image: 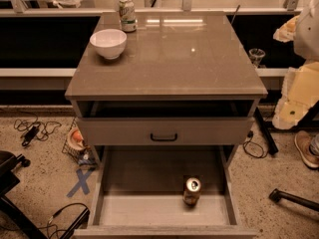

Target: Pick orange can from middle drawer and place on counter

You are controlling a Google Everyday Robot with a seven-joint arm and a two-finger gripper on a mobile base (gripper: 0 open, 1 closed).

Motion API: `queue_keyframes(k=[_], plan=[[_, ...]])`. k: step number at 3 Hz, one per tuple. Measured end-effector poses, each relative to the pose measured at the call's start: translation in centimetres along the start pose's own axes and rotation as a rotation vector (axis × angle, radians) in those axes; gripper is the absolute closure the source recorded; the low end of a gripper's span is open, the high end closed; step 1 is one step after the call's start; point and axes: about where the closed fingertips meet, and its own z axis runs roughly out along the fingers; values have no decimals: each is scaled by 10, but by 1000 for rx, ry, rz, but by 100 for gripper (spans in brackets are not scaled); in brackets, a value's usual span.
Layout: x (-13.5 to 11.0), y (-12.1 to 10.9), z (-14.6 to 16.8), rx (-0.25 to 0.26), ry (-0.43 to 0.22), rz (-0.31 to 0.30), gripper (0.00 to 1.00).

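The gripper is in shot at the right edge, beside the counter, and its jaws are fully open. Nearest the camera, the middle drawer [139,210] is pulled all the way out. The orange can [192,190] stands upright on its floor, right of centre, close to the front wall. Behind that is a shut drawer front [119,131] with a black handle [164,137]. Up top on the counter [169,59], a white bowl [108,43] sits far left, with a green-and-white can [127,14] just behind it at the back edge.
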Motion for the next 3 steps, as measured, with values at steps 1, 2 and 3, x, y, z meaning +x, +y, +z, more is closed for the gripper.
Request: queue_keyframes(k=[1, 2, 3], plan=[[0, 0, 0, 0, 0, 0, 0], [22, 11, 26, 1, -115, 42, 0], [61, 26, 67, 11, -257, 92, 0]])
